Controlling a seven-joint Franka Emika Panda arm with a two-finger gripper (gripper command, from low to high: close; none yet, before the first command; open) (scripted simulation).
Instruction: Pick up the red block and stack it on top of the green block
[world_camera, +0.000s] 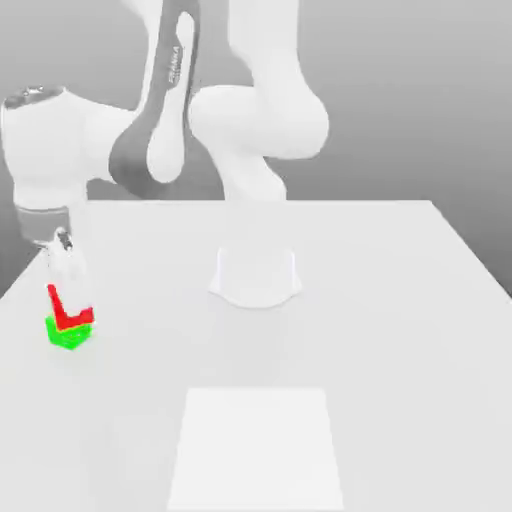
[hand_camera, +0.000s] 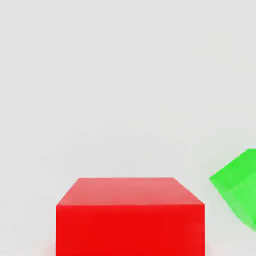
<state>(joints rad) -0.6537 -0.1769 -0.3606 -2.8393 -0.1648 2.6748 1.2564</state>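
Note:
At the exterior view's left, the red block (world_camera: 73, 318) is partly covered by the white fingers of my gripper (world_camera: 68, 303), which reaches straight down and is shut on it. The green block (world_camera: 67, 336) lies right below the red one in that picture, touching or nearly so. In the hand view the red block (hand_camera: 130, 215) is square-on and close. The green block (hand_camera: 239, 189) lies off to its side, turned at an angle, with a strip of table between them.
The white table (world_camera: 400, 300) carries the arm's round base (world_camera: 255, 278) near its middle. A brighter white rectangle (world_camera: 258, 450) lies flat at the front. The table's left edge runs close to the blocks.

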